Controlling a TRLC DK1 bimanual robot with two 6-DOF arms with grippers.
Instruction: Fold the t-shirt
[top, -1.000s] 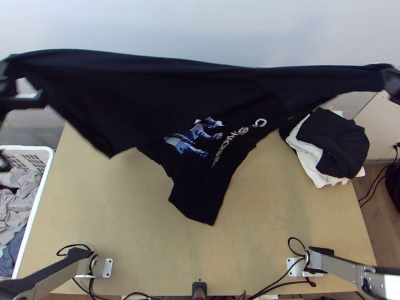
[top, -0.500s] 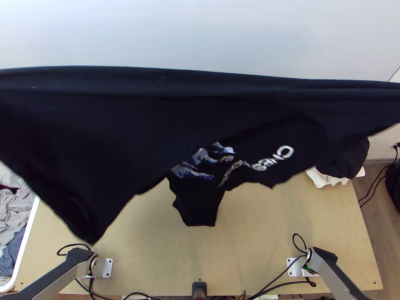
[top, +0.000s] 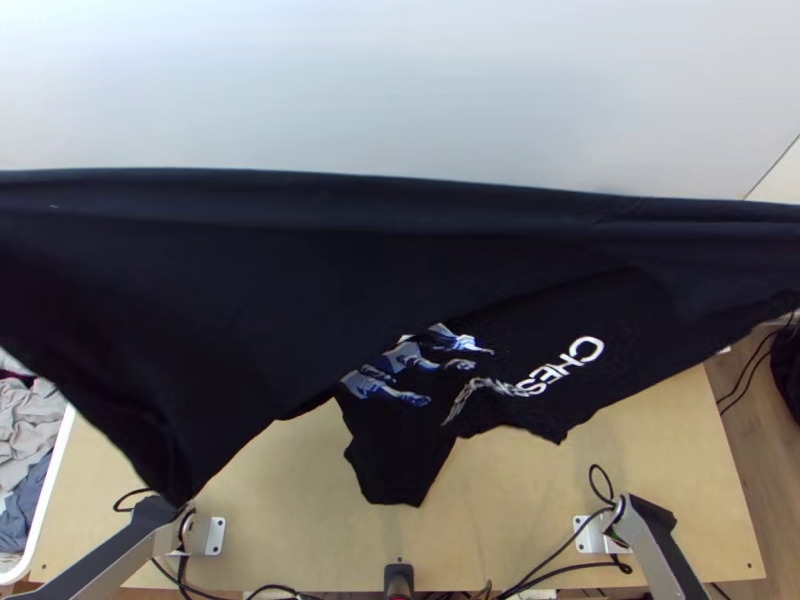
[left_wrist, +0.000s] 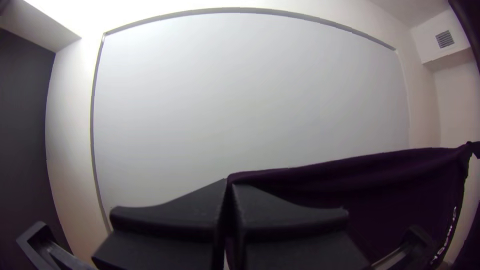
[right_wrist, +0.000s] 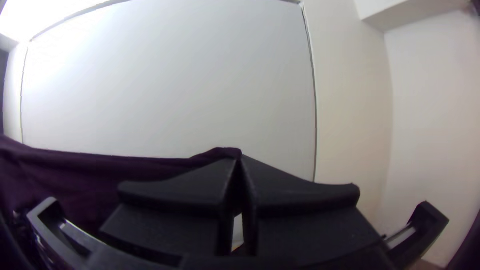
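Left wrist view puts the left pincer (left_wrist: 230, 186) closed, with an edge of the T-shirt (top: 270, 300) clamped at its tips; in the right wrist view the right pincer (right_wrist: 240, 160) is likewise closed on the cloth. Between them the upper edge runs fairly taut, high over the surface (top: 630, 470), and the rest hangs down in loose folds. Over the last second the T-shirt has swung up and towards the top camera, spreading wider across the top view, and its dangling lower end has shifted towards the table's near edge. Nothing is folded so far; I judge this to be the opening-out step, stretching the shirt before laying it down. If it comes down askew, the slanting drape could land creased. As for the views, the wrist ones give the two grips against the white panel (left_wrist: 250, 95), while the top view gives the white lettering (top: 562, 368), the blue-and-white picture (top: 385, 387) bunched beside it, and the laundry basket (top: 62, 450) beyond the table's side.
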